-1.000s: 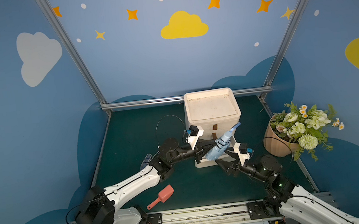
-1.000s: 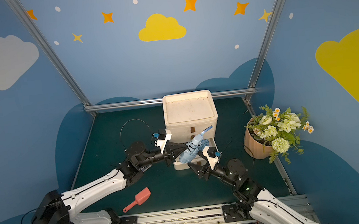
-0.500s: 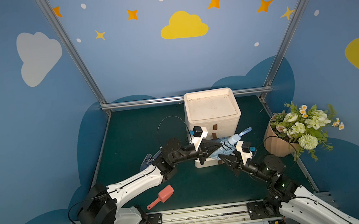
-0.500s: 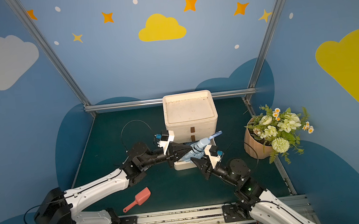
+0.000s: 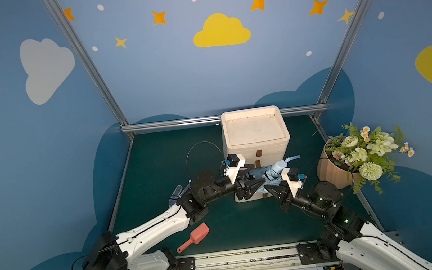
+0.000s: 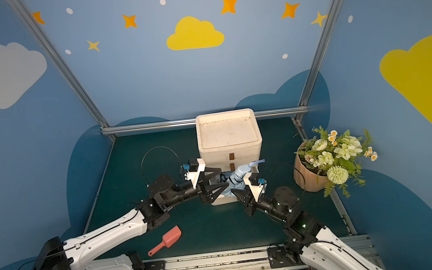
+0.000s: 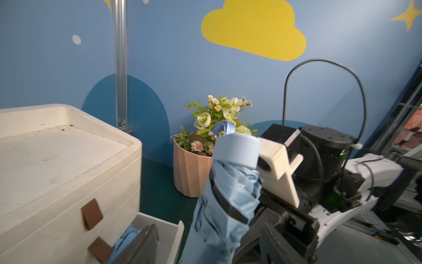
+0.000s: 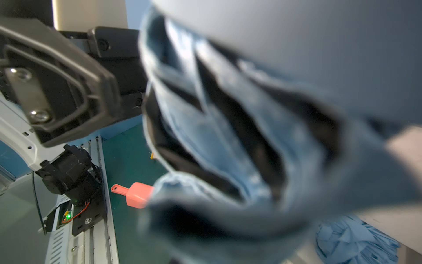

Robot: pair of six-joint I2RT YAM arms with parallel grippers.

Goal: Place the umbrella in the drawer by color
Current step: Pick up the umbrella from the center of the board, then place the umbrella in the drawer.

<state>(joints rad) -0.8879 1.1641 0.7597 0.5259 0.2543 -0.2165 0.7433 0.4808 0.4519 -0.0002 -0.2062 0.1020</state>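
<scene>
Nearly there: blue umbrella above the open drawer

Your right gripper (image 5: 269, 187) has its fingers pinched on the folded light-blue umbrella (image 5: 273, 173), which is tilted over the open drawer (image 7: 175, 233), handle end high. Your left gripper (image 5: 254, 176) has its fingers spread wide around it. If released while tilted, it may topple over the drawer wall. The grippers are crowded together, with the flower pot (image 5: 330, 175) nearby.

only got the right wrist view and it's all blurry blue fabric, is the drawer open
observer: yes, the bottom drawer of the white foam cabinet is pulled out
operator: how's the umbrella angled
observer: the light blue folded umbrella slants, round handle end highest, by the drawer's right side
operator: left jaws clamped on it
observer: no, the left gripper has its jaws spread, not clamping it
</scene>
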